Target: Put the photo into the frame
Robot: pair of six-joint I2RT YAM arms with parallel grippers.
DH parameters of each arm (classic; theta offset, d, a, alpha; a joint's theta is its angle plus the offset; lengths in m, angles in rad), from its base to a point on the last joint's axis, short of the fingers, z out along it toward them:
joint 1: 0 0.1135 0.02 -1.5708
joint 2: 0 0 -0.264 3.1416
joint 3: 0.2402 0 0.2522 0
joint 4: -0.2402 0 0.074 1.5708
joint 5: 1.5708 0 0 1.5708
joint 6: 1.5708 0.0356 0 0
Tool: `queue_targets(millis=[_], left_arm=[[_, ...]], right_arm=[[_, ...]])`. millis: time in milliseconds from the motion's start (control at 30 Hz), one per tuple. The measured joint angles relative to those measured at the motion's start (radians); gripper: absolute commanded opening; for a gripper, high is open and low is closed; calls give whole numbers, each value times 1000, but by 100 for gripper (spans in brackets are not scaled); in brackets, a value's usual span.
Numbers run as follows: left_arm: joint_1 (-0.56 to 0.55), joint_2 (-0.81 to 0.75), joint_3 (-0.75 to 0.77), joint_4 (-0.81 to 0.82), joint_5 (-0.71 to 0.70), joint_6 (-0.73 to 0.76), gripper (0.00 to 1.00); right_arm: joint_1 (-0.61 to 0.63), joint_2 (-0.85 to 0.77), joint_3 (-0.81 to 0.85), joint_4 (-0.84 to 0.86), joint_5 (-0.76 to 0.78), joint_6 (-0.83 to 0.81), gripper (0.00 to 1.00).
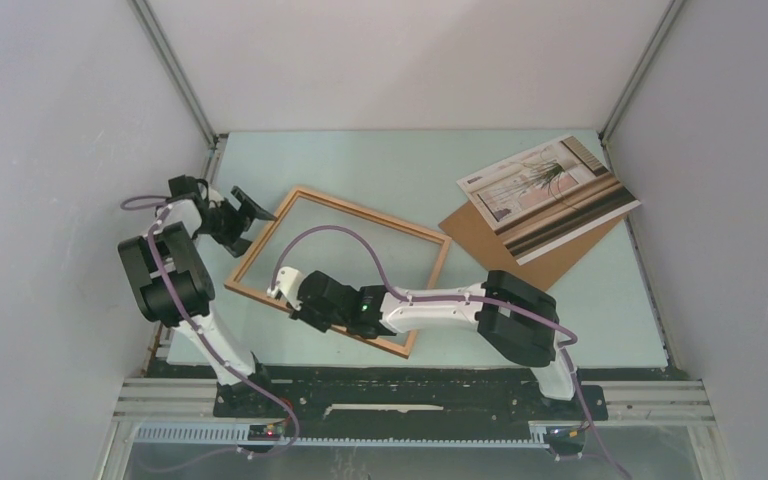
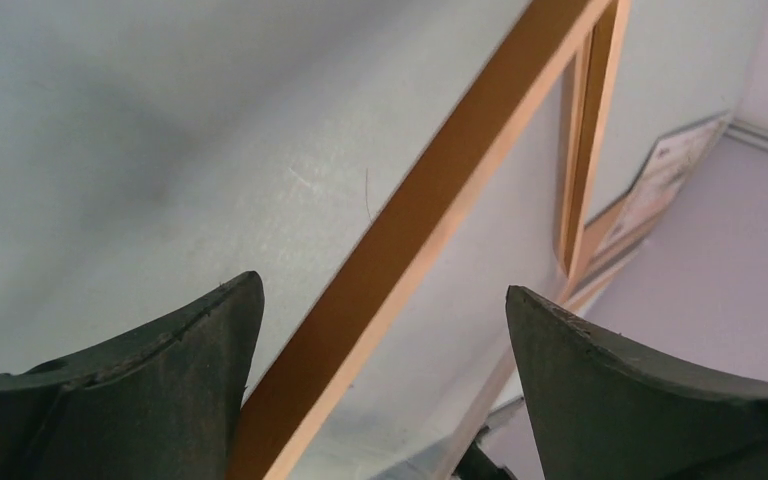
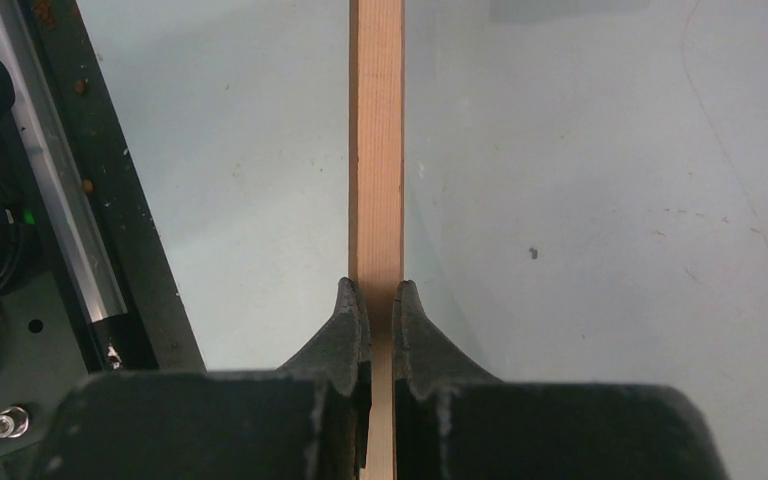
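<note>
The frame [image 1: 375, 212], thin light-brown wood, lies skewed on the pale table, with its inside bare. My right gripper [image 1: 290, 298] is shut on its near rail; in the right wrist view both fingers [image 3: 345, 330] pinch the wooden strip [image 3: 376, 150] edge-on. My left gripper [image 1: 248, 222] stands open at the frame's left rail, which crosses diagonally between its spread fingers [image 2: 200, 360] in the left wrist view, closer to the left one. The photo [image 1: 550, 190], white-bordered with spindly plant lines and dark stripes, rests at the far right corner, apart from both grippers.
A plain brown backing board [image 1: 480, 235] lies under the photo, sticking out toward the frame. Grey enclosure walls close in the table on the left, back and right. A metal rail [image 1: 410, 400] with the arm bases runs along the near edge.
</note>
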Motion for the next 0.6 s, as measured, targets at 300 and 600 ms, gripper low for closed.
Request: queue_targets(millis=[300, 600], left_arm=[[1, -2, -98, 113, 128, -27, 82], [0, -23, -153, 203, 177, -30, 75]], right_arm=[[-14, 0, -24, 1, -11, 0, 0], [-19, 0, -34, 0, -11, 1, 0]])
